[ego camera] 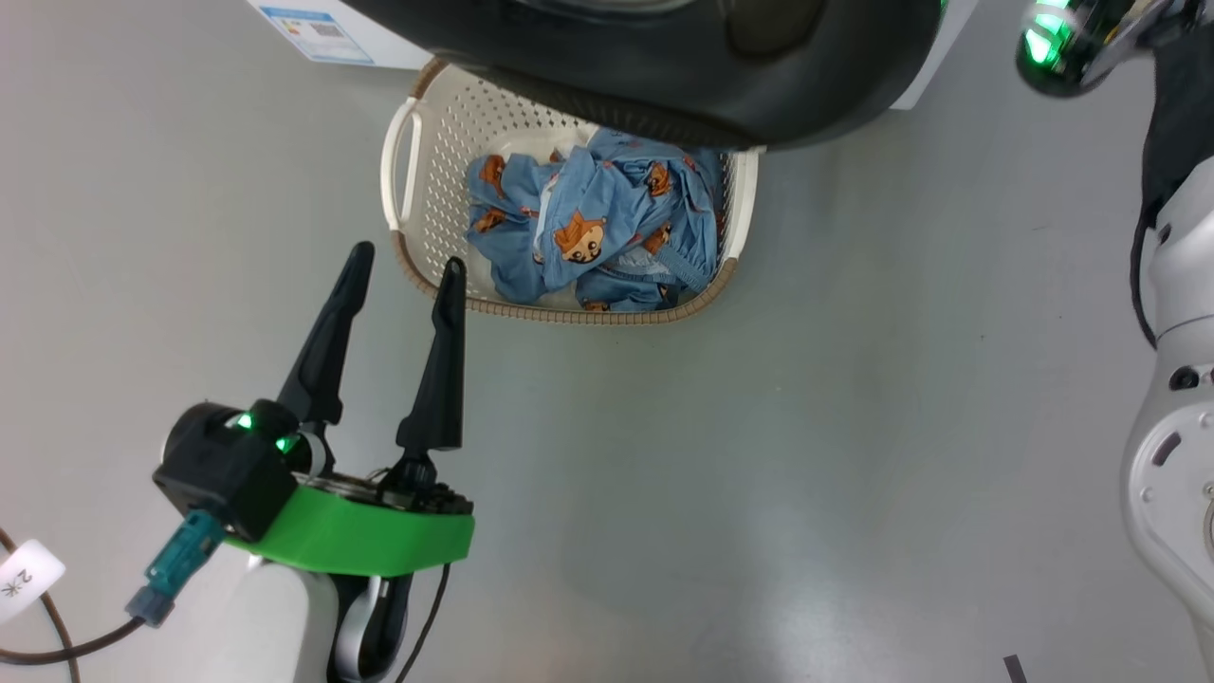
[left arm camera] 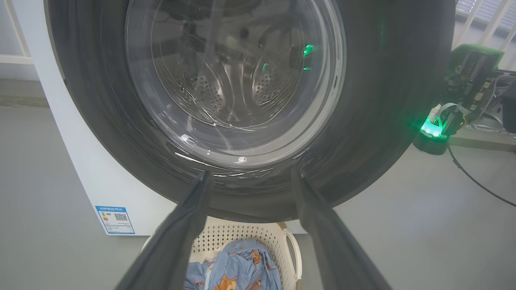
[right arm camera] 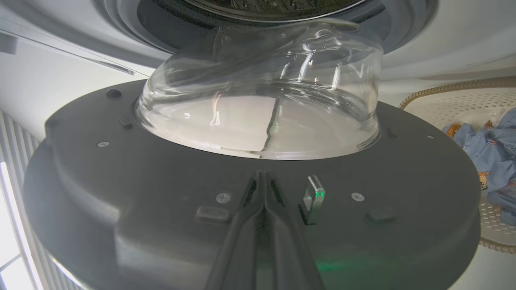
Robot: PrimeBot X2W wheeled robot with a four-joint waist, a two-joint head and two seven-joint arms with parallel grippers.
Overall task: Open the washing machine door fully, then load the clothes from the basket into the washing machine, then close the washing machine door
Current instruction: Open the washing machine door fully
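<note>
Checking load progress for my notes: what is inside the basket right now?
Light-blue clothes with orange fox faces lie bunched in the basket. The washing machine door overhangs the basket's far end, so anything lying there is hidden.

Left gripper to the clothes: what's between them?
Head view: the basket rim and perforated wall lie between the open left gripper and the clothes.

The left gripper (ego camera: 409, 256) has two long, tapering black fingers (ego camera: 327, 341) on a black housing (ego camera: 228, 470) with green lights. Toward 6 o'clock come a bright green collar (ego camera: 360, 536) and a white forearm (ego camera: 266, 617). At 8 o'clock a teal connector (ego camera: 175, 560) carries a dark cable (ego camera: 57, 650) with a white tag (ego camera: 27, 579). At 3 o'clock, the right arm's pale grey shell (ego camera: 1171, 455) bears a black cable (ego camera: 1138, 275).
</note>
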